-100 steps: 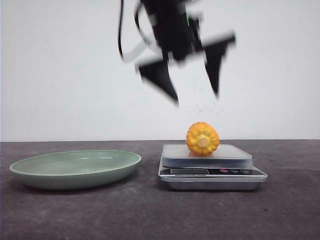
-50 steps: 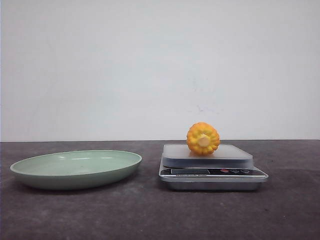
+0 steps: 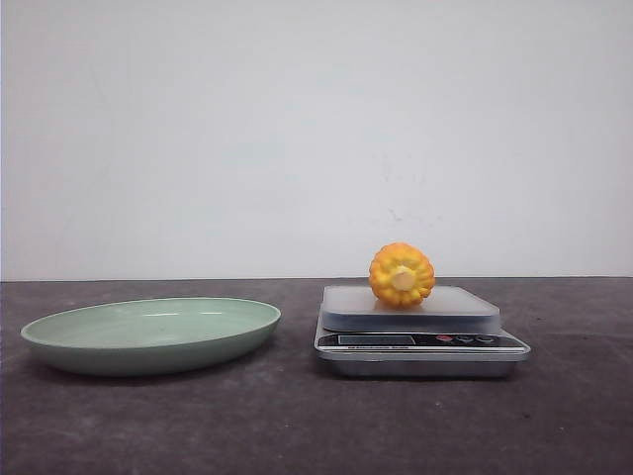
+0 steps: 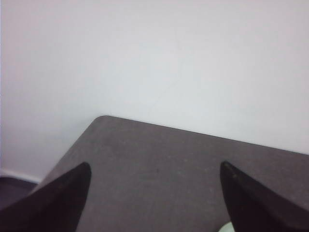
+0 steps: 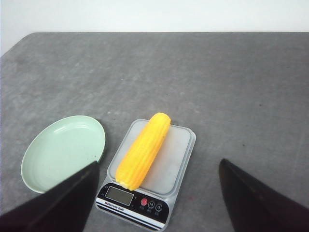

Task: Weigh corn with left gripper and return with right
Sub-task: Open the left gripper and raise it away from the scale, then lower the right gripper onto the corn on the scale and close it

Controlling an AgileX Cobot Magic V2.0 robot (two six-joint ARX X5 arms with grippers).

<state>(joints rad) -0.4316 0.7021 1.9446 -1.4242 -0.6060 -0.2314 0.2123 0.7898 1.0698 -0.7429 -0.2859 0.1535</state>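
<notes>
The scale (image 3: 420,341) stands nearest; on its platform the corn (image 5: 143,150) lies lengthwise, plate (image 3: 148,333) beside. It looks light, stiff and ribbed, best pinched across the middle. The right gripper (image 5: 154,203) and left gripper (image 4: 154,203) gape wide, empty.

Grey table (image 3: 297,426): plate (image 3: 148,334), scale (image 3: 420,341)

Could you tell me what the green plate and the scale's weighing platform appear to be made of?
The plate looks like matte plastic or melamine: uniform pale green, soft sheen, thin rim. The scale platform under the corn looks like frosted translucent plastic or glass; its base seems brushed metal or silver plastic.
</notes>
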